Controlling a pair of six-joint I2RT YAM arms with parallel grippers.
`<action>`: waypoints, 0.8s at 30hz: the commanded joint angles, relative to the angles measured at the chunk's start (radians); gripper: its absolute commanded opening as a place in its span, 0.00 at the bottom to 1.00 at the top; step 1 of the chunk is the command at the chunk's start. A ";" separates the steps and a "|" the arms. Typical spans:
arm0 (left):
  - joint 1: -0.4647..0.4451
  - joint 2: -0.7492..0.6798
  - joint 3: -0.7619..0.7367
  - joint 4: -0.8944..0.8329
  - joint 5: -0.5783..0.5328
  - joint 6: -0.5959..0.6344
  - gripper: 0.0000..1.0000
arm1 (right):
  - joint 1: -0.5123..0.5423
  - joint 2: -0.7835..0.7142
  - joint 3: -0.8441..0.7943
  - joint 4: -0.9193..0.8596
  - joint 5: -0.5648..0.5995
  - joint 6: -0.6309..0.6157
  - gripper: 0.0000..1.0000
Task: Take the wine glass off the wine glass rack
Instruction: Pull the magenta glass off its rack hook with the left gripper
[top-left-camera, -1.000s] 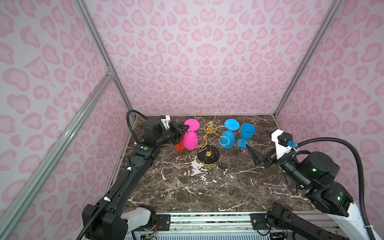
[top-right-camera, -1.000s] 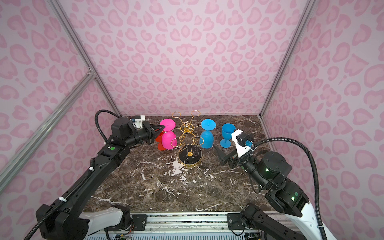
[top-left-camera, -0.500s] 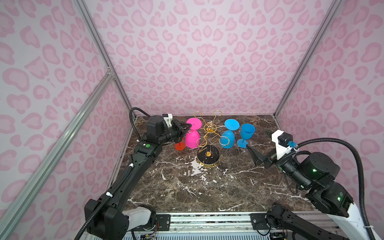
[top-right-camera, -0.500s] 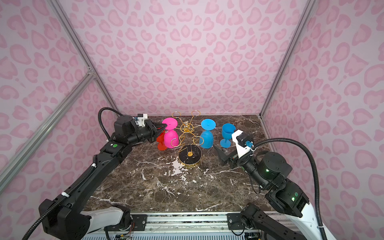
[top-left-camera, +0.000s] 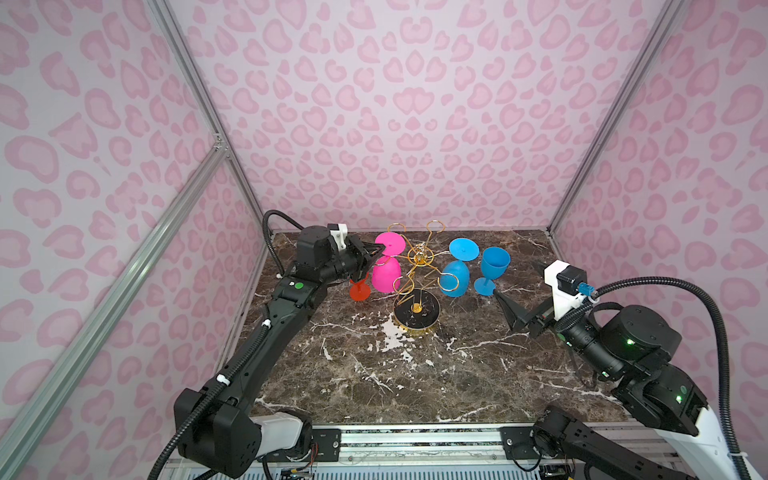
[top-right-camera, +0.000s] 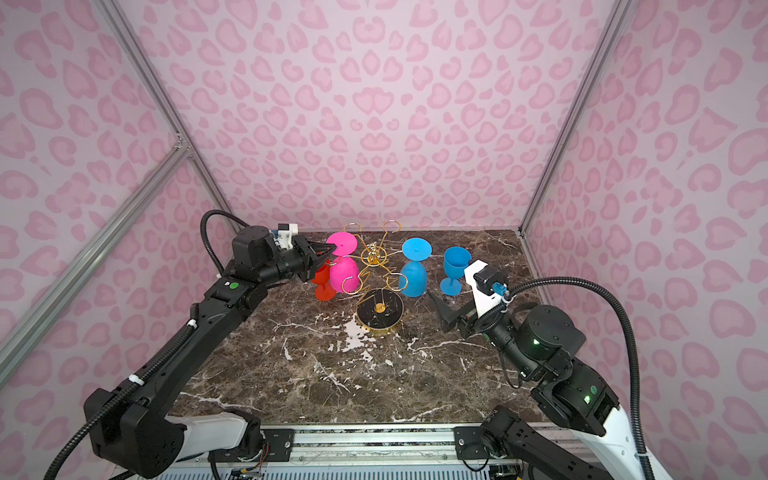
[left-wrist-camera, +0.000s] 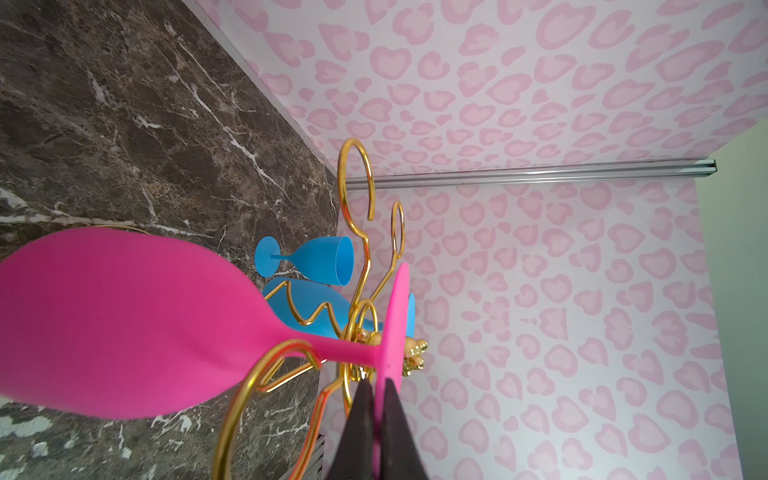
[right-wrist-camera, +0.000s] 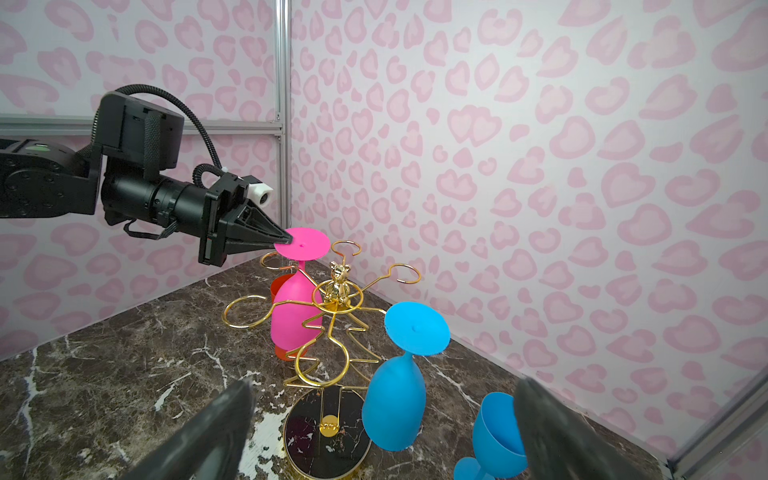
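Marble tabletop: nearer left gripper seems clamped on the foot of the pink wine glass, stem vertical in wine glass rack.

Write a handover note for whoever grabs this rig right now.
Left tool: shut on the foot of the matte pink wine glass, hanging upside down on the thin gold wire rack.
Right tool: open, empty, beside the upright blue wine glass on the marble.
Done: grip only.
To do: slide pink glass off its loop, set it down; an inverted blue wine glass hangs there too.
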 joint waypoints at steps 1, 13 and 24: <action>0.000 0.008 0.024 0.016 -0.017 0.019 0.03 | -0.001 -0.005 -0.008 0.021 0.000 0.005 1.00; 0.001 0.029 0.046 0.024 -0.030 0.019 0.03 | -0.001 -0.019 -0.012 0.019 0.009 0.006 1.00; 0.032 0.029 0.075 0.013 -0.037 0.033 0.03 | -0.001 -0.025 -0.009 0.011 0.011 0.005 1.00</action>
